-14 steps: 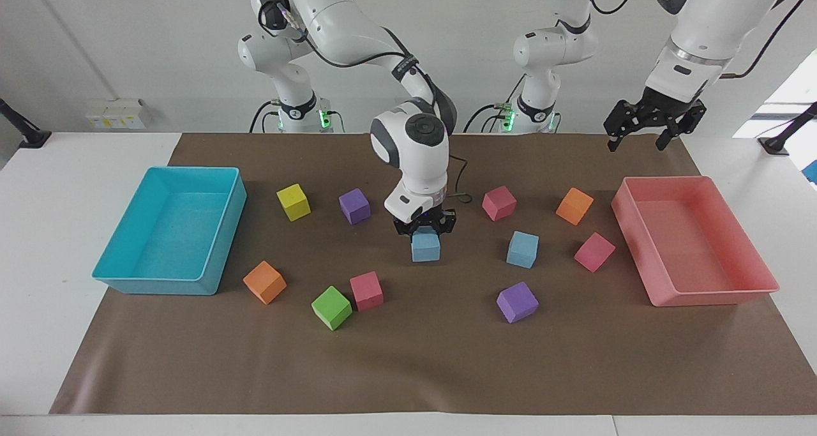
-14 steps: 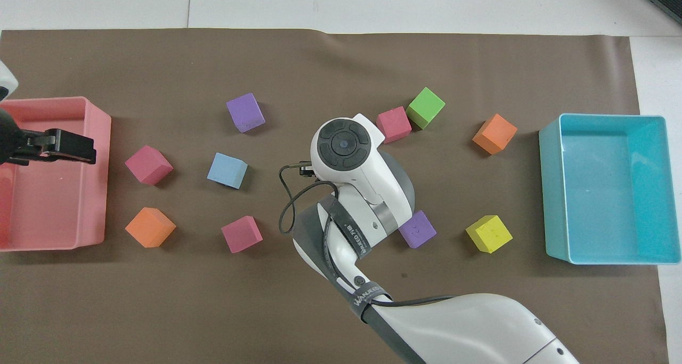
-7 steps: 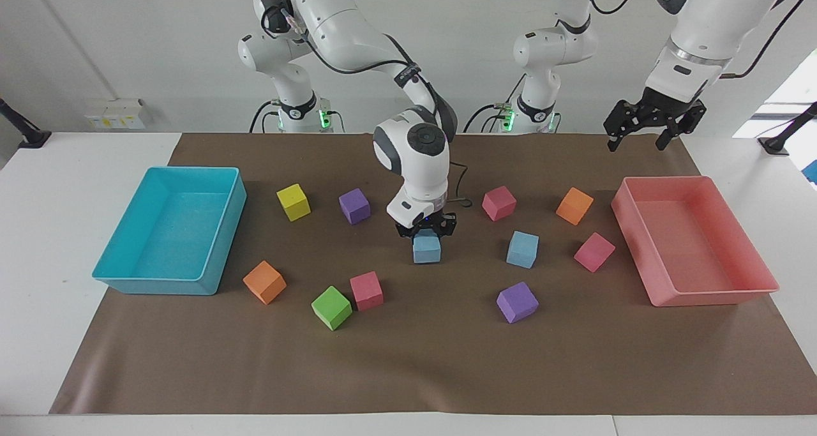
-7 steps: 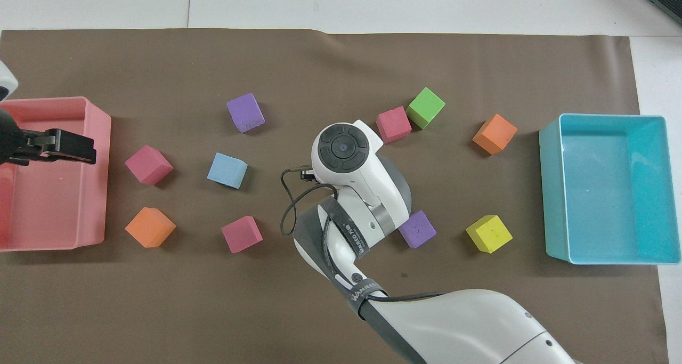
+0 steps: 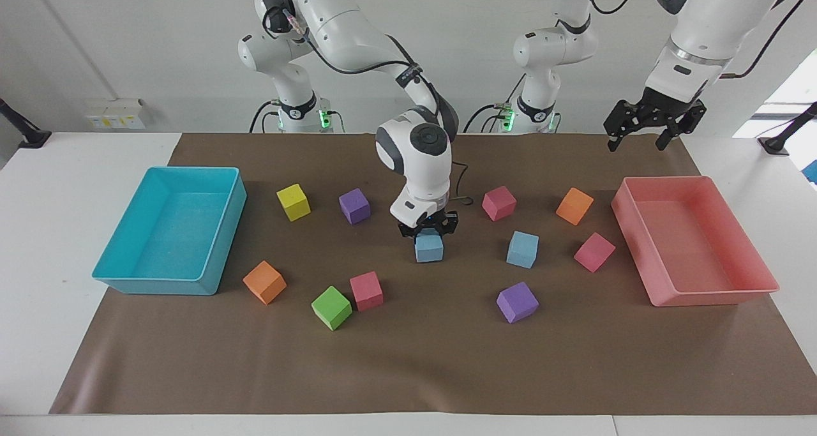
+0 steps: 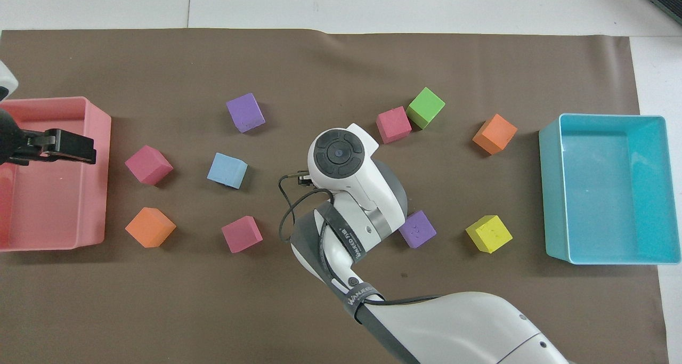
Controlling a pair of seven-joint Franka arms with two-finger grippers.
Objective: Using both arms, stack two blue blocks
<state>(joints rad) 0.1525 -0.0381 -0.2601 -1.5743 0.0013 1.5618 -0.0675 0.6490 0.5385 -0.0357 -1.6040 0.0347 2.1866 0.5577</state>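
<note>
**Inspector:** Compared with a second ago, the right gripper [image 5: 428, 227] has lowered its blue block [image 5: 429, 247] slightly toward the table; the wrist sits a little more upright. Nothing else has shifted.

**Clerk:** State of the tools?

**Inspector:** The right gripper is clamped on that block's upper part, fingers on two opposite faces. In the overhead view the wrist hides both. The block appears at or just above the mat [image 5: 408, 359]; contact cannot be told. The left gripper [image 5: 641, 128] waits with fingers spread, empty, over the mat near the pink tray [image 5: 715, 292].

**Clerk:** And the second block [image 5: 523, 249]?

**Inspector:** It rests flat on the mat, toward the left arm's end, between a pink cube [image 5: 498, 203] and a purple cube [image 5: 517, 302], touching neither.

**Clerk:** Handling?

**Inspector:** Judged light and foam-like: matte, slightly grainy faces, squared edges, so grippy rather than slick. It likely yields under a hard pinch, so moderate pressure on parallel side faces, held high, suits it. Not fragile. The flat top of the resting block should seat the carried one well if the faces are aligned.
</note>
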